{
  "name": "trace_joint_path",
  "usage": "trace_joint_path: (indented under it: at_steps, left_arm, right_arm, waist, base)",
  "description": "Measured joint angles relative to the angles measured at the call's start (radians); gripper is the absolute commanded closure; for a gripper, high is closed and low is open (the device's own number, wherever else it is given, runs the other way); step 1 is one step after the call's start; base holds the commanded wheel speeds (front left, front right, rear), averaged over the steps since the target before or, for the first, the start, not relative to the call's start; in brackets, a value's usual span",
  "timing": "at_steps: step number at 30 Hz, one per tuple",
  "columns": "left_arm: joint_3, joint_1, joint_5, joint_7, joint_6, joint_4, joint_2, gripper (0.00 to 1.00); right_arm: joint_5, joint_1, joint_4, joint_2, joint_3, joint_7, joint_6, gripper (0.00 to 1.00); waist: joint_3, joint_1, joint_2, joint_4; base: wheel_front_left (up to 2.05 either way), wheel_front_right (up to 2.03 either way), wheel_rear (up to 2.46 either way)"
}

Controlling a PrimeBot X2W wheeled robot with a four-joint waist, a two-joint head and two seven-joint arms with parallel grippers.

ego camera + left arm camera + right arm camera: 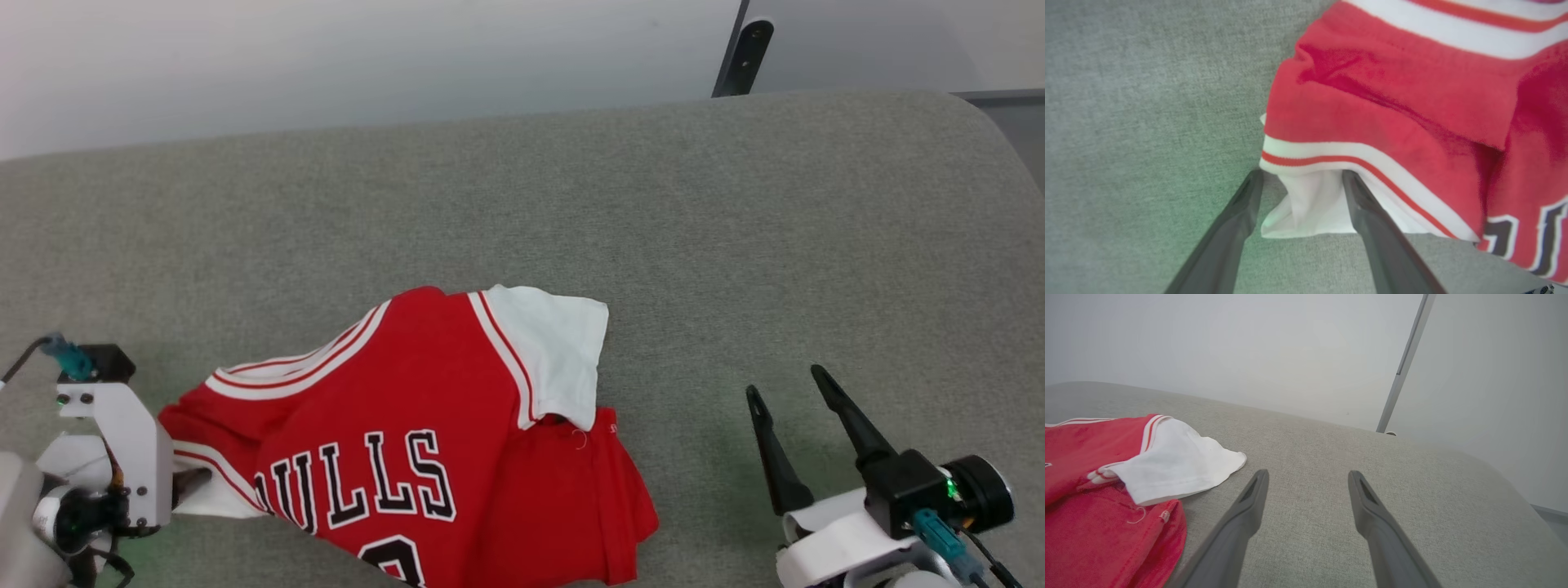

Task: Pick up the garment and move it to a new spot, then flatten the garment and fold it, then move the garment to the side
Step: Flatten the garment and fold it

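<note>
Head view: we see the red garment [424, 441] lower centre, right claw [784, 382] wide, apart at lower right. Left wrist view: left claw [1301, 175], wide, straddles its white sleeve [1310, 208]. Right wrist view: garment [1106, 490] at left.

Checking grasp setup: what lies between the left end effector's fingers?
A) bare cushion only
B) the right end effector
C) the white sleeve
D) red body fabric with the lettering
C: in the left wrist view the jersey's white sleeve lies in the gap of the open left end effector.
</note>
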Motion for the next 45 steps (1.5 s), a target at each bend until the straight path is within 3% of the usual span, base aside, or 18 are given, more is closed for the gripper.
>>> trace_joint_path:
  at_steps: [1,3,10,19,24,27,36,44,45]
  left_arm:
    - [-0.004,-0.004,0.001,0.003,0.002,0.005,-0.001,0.29]
    - [-0.007,-0.015,0.001,0.006,0.003,0.016,-0.006,1.00]
    - [-0.029,-0.050,0.019,0.003,0.009,0.035,-0.034,1.00]
    - [-0.086,-0.142,0.058,-0.017,0.000,0.058,-0.119,1.00]
    - [-0.123,-0.193,0.071,-0.033,-0.012,0.073,-0.177,1.00]
    - [-0.143,-0.219,0.072,-0.045,-0.019,0.083,-0.206,1.00]
    - [-0.184,-0.290,0.067,-0.086,-0.029,0.120,-0.263,1.00]
    - [-0.207,-0.328,0.033,-0.108,-0.036,0.152,-0.281,1.00]
    - [-0.210,-0.331,0.026,-0.109,-0.036,0.156,-0.282,1.00]
  right_arm:
    - [0.003,-0.005,0.003,-0.002,0.007,0.000,0.000,0.00]
    - [0.006,-0.024,0.007,-0.009,0.024,0.000,0.000,0.00]
    - [0.113,-0.134,0.035,-0.068,0.125,0.094,0.000,0.00]
    - [0.411,-0.407,0.132,-0.238,0.309,0.456,0.000,0.00]
    - [0.601,-0.565,0.190,-0.290,0.450,0.626,0.000,0.00]
    - [0.629,-0.657,0.255,-0.325,0.528,0.709,0.000,0.00]
    - [0.742,-0.785,0.491,-0.295,0.577,0.882,0.000,0.00]
    - [0.791,-0.829,0.614,-0.260,0.569,0.934,0.000,0.00]
    - [0.790,-0.835,0.626,-0.256,0.572,0.944,0.000,0.17]
  waist:
    - [0.000,0.0000,0.0000,0.002]
    - [0.001,0.0000,0.0001,0.009]
    - [-0.002,0.0000,0.0000,0.045]
    - [0.008,0.0000,0.0000,0.131]
    - [0.023,0.0000,0.0001,0.183]
    - [0.036,-0.0001,0.0000,0.212]
    - [0.091,0.0000,0.0000,0.280]
    - [0.126,0.0000,0.0000,0.317]
    - [0.130,0.0000,0.0000,0.320]
  base:
    - [0.00,0.00,0.00]
    - [0.00,0.00,0.00]
    - [0.00,0.00,0.00]
    - [0.00,0.00,0.00]
    - [0.00,0.00,0.00]
    - [0.00,0.00,0.00]
    - [0.00,0.00,0.00]
    - [0.00,0.00,0.00]
    - [0.00,0.00,0.00]
